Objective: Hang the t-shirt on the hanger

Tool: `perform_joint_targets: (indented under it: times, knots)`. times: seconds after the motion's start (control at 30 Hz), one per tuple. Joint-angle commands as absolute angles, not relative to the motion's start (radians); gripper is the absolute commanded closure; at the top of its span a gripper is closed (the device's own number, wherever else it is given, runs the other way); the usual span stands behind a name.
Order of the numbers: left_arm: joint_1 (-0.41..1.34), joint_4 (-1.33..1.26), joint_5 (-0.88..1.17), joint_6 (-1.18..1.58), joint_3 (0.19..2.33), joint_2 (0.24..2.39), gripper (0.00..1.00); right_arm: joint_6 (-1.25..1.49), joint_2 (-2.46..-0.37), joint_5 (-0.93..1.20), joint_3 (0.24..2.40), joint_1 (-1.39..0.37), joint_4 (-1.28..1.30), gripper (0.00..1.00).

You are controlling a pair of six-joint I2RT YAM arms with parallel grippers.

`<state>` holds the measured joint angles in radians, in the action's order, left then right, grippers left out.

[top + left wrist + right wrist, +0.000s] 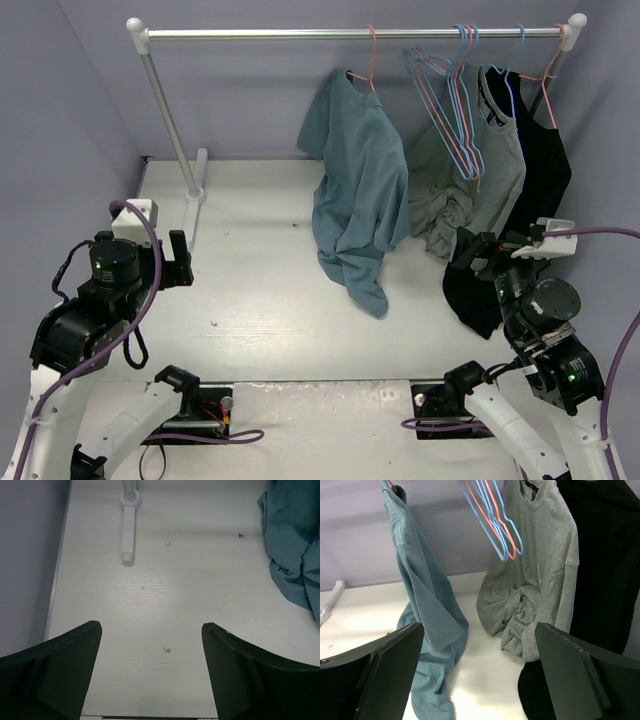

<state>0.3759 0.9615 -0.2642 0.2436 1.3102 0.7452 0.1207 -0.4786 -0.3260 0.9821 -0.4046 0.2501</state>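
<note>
Item one, the t-shirt (355, 200): dusty teal-blue. You will find it hanging from the hanger (374, 60), a salmon-pink wire piece hooked over the rail (260, 34) above the far edge of the worktop (260, 300), a little right of centre. The cloth falls in bunched, lopsided folds. Its lower end trails onto the worktop towards the middle. Item two, the left end effector (180, 258): it stands by the left edge of the worktop with its fingers wide apart and nothing between them. In your left wrist view the end effector (151, 626) looks along bare worktop, with the t-shirt (295, 545) off at the right margin of that view, well apart from either finger. Item three, the right end effector (482, 250): it stands by the right edge with its fingers likewise spread and holding nothing. In your right wrist view the end effector (479, 627) faces the hanging row. There the t-shirt (427, 610) hangs just beyond the left finger (380, 675), apart from it and not gripped. Item four, other stock on the same rail, right of the t-shirt: a cluster of bare light-blue and pink hangers (455, 110), a grey shirt (490, 170) with its hem knotted up, and a black garment (545, 170) nearest the right edge, its lower part hanging just beside the right end effector. Item five, the rack post (172, 130) and its white foot (195, 200), set at the far left corner of the worktop.
</note>
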Motion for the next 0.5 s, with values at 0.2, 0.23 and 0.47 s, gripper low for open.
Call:
perform_joint_targets:
  times: [0.2,0.23,0.47]
  knots:
    - [0.38,0.896,-0.318,0.222,1.325,0.736,0.17,0.072,-0.451,-0.305,0.97,-0.4,0.173,0.0]
    - [0.38,0.896,-0.318,0.222,1.324,0.738,0.17,0.071,-0.453,-0.308,0.965,-0.4,0.17,0.0]
    - [0.38,0.864,-0.305,0.23,1.287,0.735,0.17,0.041,-0.457,-0.301,0.962,-0.4,0.13,0.0]
